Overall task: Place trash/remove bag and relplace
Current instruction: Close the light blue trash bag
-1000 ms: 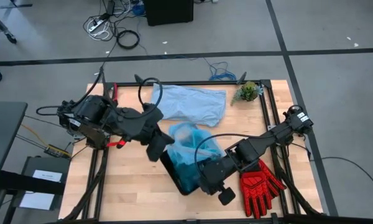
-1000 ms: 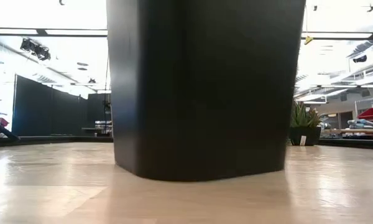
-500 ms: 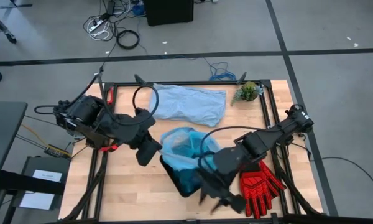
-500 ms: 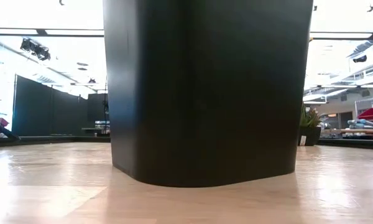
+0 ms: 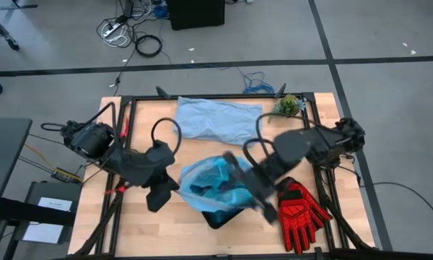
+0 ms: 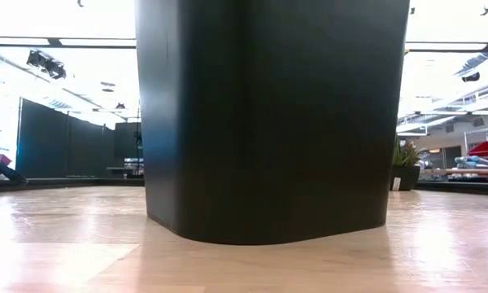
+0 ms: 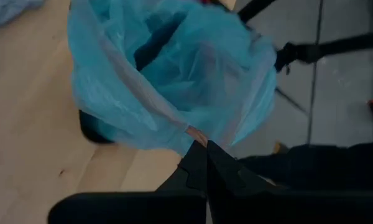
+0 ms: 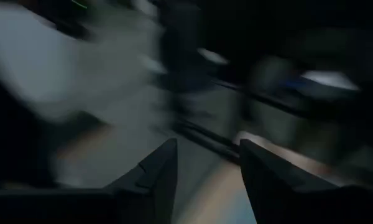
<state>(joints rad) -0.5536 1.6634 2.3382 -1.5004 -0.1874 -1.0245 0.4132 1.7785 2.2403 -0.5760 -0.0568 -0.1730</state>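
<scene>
While the left gripper (image 7: 205, 149) stays clamped on a pinch of the bag (image 5: 209, 180) at its rim, the bag stands bunched in the mouth of the black bin (image 6: 272, 122) near the middle of the table (image 5: 144, 224), toward its front edge. In the left wrist view the film runs taut from the closed fingertips up into the liner, so a hard pull could tear the thin plastic or strip it from the grip. The bin is light by the look of it, and a sideways tug could also drag or tip it instead of freeing the bag.

The right gripper (image 8: 205, 155) hangs over the bin's right side with its jaws apart and nothing between them. Its wrist view is smeared, so what it faces cannot be told. If it comes in fast it may knock the bin or snag loose folds.

No trash can be made out; any wads would be hidden inside the bag. A paler grey-blue bag (image 5: 220, 119) lies flat by the back edge, a small plant (image 5: 289, 106) sits at the back right corner, and a red glove (image 5: 301, 209) lies just right of the bin, under the right arm's path.
</scene>
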